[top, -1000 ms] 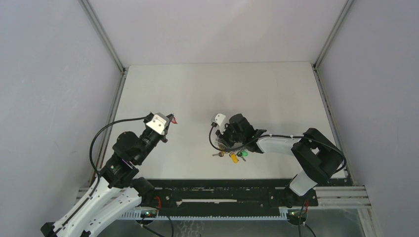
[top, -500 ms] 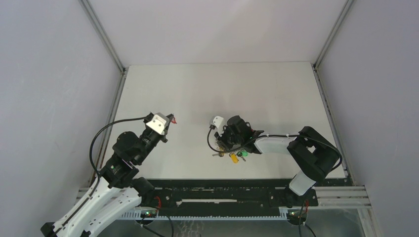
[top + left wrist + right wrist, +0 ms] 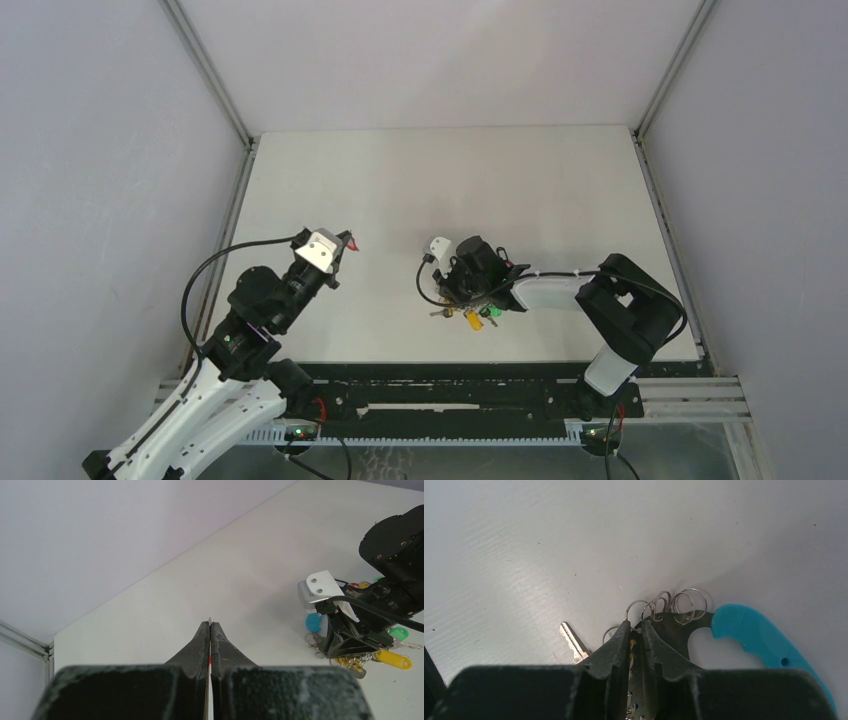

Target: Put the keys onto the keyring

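Keyring (image 3: 734,625) on worktop (image 3: 450,180), within right tool (image 3: 634,627), left tool (image 3: 210,625) well apart leftward, key (image 3: 355,243) between its fingers.

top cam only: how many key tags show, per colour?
Red tag: 1, on the key pinched in the left gripper
Yellow tag: 1, at the near edge of the keyring
Green tag: 1, beside the yellow tag
Total: 3; the right gripper hides most of the keyring in that view.
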